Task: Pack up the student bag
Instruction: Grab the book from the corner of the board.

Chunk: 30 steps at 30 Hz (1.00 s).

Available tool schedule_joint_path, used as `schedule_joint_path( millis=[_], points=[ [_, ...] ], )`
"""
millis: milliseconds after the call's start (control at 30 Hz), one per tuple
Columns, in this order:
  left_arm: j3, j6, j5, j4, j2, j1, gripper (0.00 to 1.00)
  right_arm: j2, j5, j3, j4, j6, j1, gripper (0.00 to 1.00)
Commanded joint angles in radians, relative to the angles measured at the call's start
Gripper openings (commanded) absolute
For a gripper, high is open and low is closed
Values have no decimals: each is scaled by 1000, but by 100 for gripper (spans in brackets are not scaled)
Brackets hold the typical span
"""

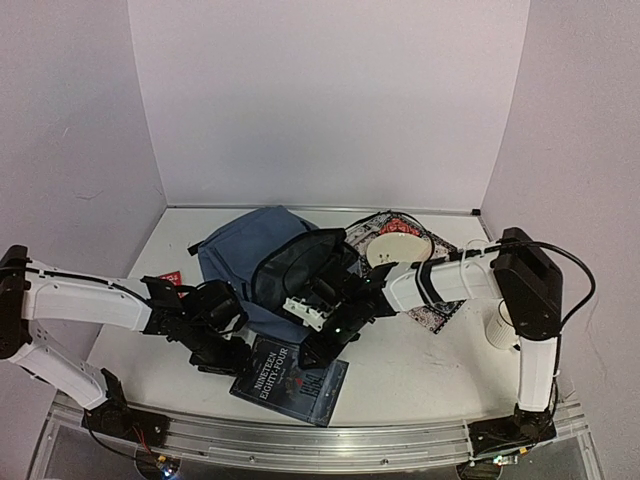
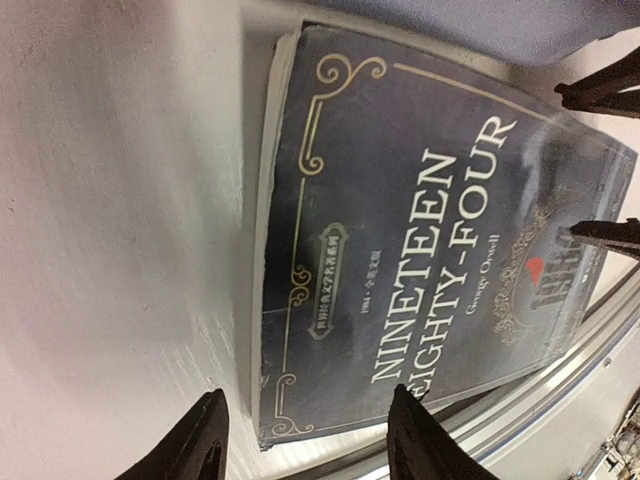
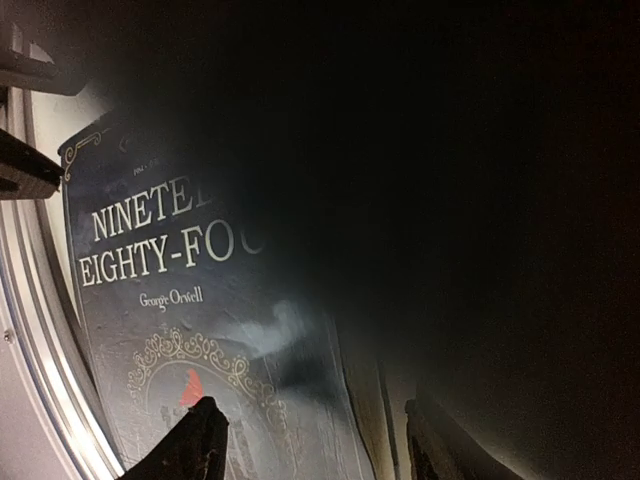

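Grey-blue fabric of the student bag (image 1: 240, 250) sprawls in the middle of the tabletop (image 1: 430, 365), toward the far side, with black lining showing on its right part. Just near of it lies a dark book (image 1: 290, 378), cover up, titled Nineteen Eighty-Four, close to the near edge. My left gripper (image 2: 305, 445) hangs low at the book's left edge with its fingers apart, one over bare tabletop and one over the cover, holding nothing. My right gripper (image 3: 305, 445) sits over the book's far right part beside the bag's black lining, fingers also spread. Dark fabric blocks most of its wrist view, so I cannot tell whether it touches the bag.
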Motion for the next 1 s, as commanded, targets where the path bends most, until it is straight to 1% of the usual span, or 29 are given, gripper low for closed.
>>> schedule_joint_path(
  millis=[0, 100, 200, 267, 367, 500, 633, 800, 867, 967],
  points=[
    [-7, -11, 2, -3, 28, -14, 52, 38, -114, 43, -67, -55, -1, 61],
    [-10, -2, -4, 7, 49, -14, 50, 47, -176, 51, -76, -63, -1, 59],
    [-8, 2, -1, 23, 74, -16, 48, 37, -211, 67, -109, -93, 8, 53],
    [-9, 3, -4, 35, 83, -17, 47, 11, -229, 70, -119, -102, 13, 48],
    [-15, 3, -6, 48, 90, -17, 46, -31, -261, 70, -131, -102, 16, 43],
    [-16, 3, -8, 61, 98, -17, 46, -61, -313, 69, -136, -102, 18, 40],
    [-18, 4, -14, 69, 103, -17, 45, -51, -324, 72, -147, -105, 19, 34],
    [-25, -3, -26, 75, 90, -17, 45, -32, -342, 89, -157, -110, 18, 32],
    [-27, -8, -39, 75, 75, -17, 45, -14, -333, 103, -174, -112, 19, 26],
    [-29, -20, -61, 75, 47, -17, 47, -13, -298, 116, -193, -115, 20, 7]
  ],
)
